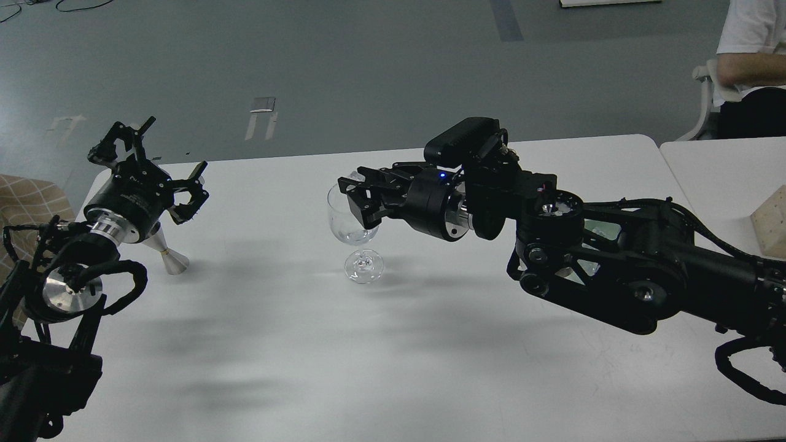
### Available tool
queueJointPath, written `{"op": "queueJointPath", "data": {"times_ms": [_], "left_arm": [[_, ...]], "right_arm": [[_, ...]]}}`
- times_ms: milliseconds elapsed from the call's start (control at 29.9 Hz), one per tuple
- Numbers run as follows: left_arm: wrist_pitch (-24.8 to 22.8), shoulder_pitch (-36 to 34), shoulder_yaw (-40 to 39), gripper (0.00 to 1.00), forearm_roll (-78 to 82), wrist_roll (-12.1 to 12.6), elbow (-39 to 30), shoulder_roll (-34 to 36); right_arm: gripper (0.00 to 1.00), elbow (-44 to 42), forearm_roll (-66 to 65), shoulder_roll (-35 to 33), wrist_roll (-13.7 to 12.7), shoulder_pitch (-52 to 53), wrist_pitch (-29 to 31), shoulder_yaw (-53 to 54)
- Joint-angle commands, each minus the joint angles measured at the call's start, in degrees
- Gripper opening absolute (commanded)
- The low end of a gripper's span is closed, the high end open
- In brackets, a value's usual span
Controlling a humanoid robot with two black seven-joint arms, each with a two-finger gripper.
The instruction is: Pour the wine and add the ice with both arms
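A clear wine glass (pixel 352 216) stands upright mid-table, with a little wine (pixel 360 236) barely showing at the bottom of its bowl. My right gripper (pixel 354 187) reaches in from the right and hangs at the glass's rim. A small glassy ice cube (pixel 355 176) glints at its fingertips, and the jaws are partly open. At the far left my left gripper (pixel 158 164) is raised above the table. It is open, its clawed fingers spread and nothing between them. It is well apart from the glass.
A silver cone-shaped jigger (pixel 167 253) stands below the left gripper. A pale dish (pixel 594 229) is mostly hidden behind the right arm. A beige block (pixel 770 222) sits on the neighbouring table (pixel 712 169). A seated person (pixel 752 55) is at the far right.
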Motion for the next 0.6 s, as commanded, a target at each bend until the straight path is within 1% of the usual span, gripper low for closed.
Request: {"op": "queueJointPath", "data": {"times_ms": [0,67,100,334,368,468,535,568], "left_arm": [[0.01,0.07,0.0,0.98,0.0,0.0,0.01,0.0],[0.01,0.07,0.0,0.98,0.0,0.0,0.01,0.0],[0.01,0.07,0.0,0.98,0.0,0.0,0.01,0.0],[0.01,0.07,0.0,0.98,0.0,0.0,-0.34,0.26],[0.01,0.07,0.0,0.98,0.0,0.09,-0.43,0.35],[0.01,0.07,-0.09,0.98,0.0,0.09,-0.52,0.44],[0.1,0.07,-0.09,0.98,0.0,0.09,-0.52,0.52],[0.01,-0.02,-0.09,0.98,0.0,0.09,-0.52,0.53]], "right_arm": [[0.41,0.07,0.04,0.01,0.02,-0.07,-0.05,0.07],[0.43,0.07,0.04,0.01,0.02,-0.07,-0.05,0.07],[0.48,0.07,0.12,-0.08,0.02,-0.07,-0.05,0.24],[0.49,0.16,0.13,0.01,0.02,0.01,-0.4,0.68],[0.49,0.25,0.13,0.09,0.02,0.1,-0.58,1.12],[0.56,0.42,0.3,0.09,0.02,0.1,-0.75,4.36],[0.73,0.42,0.56,0.09,0.02,0.01,-0.75,8.14],[0.96,0.42,0.74,0.35,0.02,-0.16,-0.75,10.59]]}}
